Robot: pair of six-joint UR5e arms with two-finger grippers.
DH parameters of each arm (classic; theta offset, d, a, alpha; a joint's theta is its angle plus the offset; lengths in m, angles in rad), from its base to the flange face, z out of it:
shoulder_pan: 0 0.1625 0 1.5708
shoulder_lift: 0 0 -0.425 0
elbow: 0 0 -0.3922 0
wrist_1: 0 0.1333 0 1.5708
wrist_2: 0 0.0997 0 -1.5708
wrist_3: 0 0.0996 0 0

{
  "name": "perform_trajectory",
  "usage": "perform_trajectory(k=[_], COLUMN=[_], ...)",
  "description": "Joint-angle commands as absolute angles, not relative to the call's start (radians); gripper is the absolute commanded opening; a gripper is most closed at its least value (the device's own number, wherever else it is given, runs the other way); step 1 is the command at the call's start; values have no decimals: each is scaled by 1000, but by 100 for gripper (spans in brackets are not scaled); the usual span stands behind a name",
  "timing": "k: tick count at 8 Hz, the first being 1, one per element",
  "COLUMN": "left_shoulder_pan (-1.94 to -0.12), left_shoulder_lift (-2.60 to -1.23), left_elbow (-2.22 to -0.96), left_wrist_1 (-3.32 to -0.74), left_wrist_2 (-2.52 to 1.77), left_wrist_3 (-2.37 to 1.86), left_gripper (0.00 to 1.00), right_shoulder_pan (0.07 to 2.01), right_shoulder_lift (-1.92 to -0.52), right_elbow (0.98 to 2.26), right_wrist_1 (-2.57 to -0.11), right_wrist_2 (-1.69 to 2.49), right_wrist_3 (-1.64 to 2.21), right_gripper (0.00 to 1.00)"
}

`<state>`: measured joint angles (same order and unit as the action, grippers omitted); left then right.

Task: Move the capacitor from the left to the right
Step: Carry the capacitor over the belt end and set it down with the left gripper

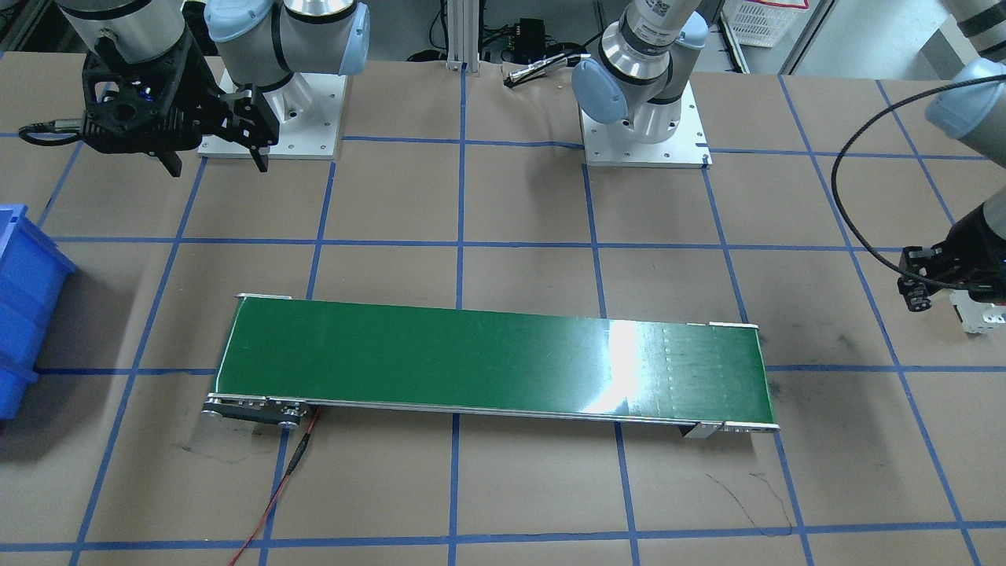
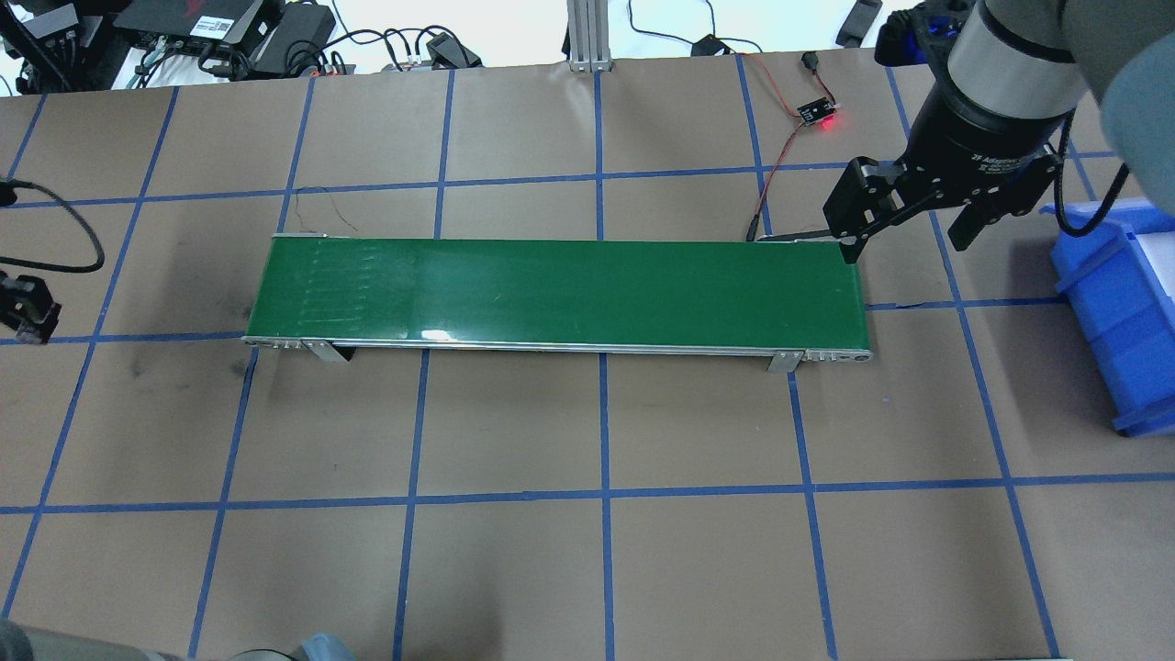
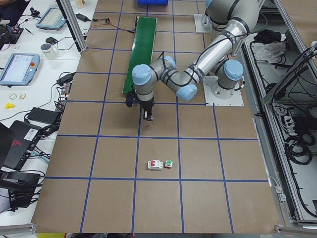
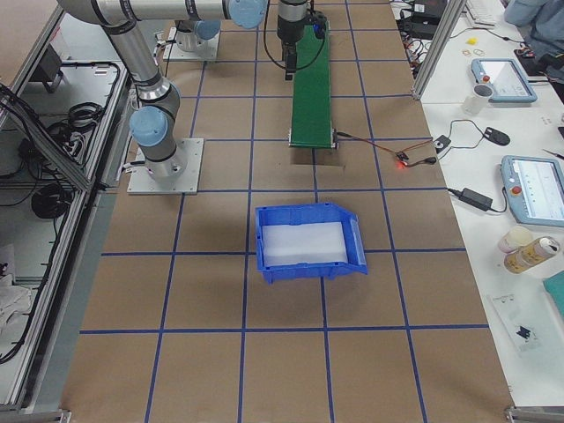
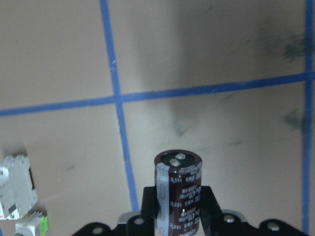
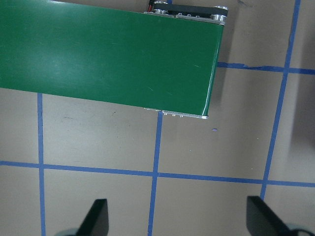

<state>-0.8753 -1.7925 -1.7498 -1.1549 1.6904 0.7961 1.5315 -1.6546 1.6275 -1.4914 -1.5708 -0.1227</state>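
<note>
Capacitor [image 5: 178,189] clamped in L pincer [image 5: 178,205], R pincer [image 2: 904,243] spread wide apart, near green belt [image 2: 551,289] end

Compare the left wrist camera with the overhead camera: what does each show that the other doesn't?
Only the left wrist view shows the capacitor, gripped between the left fingers, and the white breaker and green-capped button lying on the table. Only the overhead view shows the green belt, the right fingers spread open, and the blue bin. Both show the brown table with its blue tape grid.
</note>
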Motion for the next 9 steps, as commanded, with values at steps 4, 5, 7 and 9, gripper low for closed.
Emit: perform_trajectory(k=[4,5,7,9], left_shoulder_pan=[-1258,-1258,-1258,-1258], left_shoulder_lift=[-1726,-1756,-1848,-1913], left_elbow=[-1747,-1750,-1749,-1747], left_wrist_1=[-1158,-1160,-1116,-1058], left_wrist_2=[1585,1553,1540,1548], left_wrist_3=[620,617,627,624], left_gripper=[0,0,0,0], right_shoulder_pan=[1531,1531,1531,1531], right_shoulder_lift=[-1654,-1654,-1654,-1654], right_elbow=[1628,1628,1628,1628], right_wrist_1=[-1491,-1491,-1491,-1491], right_wrist_2=[-1574,-1572,-1572,-1572], right_wrist_3=[-123,-123,-123,-123], right_gripper=[100,100,100,100])
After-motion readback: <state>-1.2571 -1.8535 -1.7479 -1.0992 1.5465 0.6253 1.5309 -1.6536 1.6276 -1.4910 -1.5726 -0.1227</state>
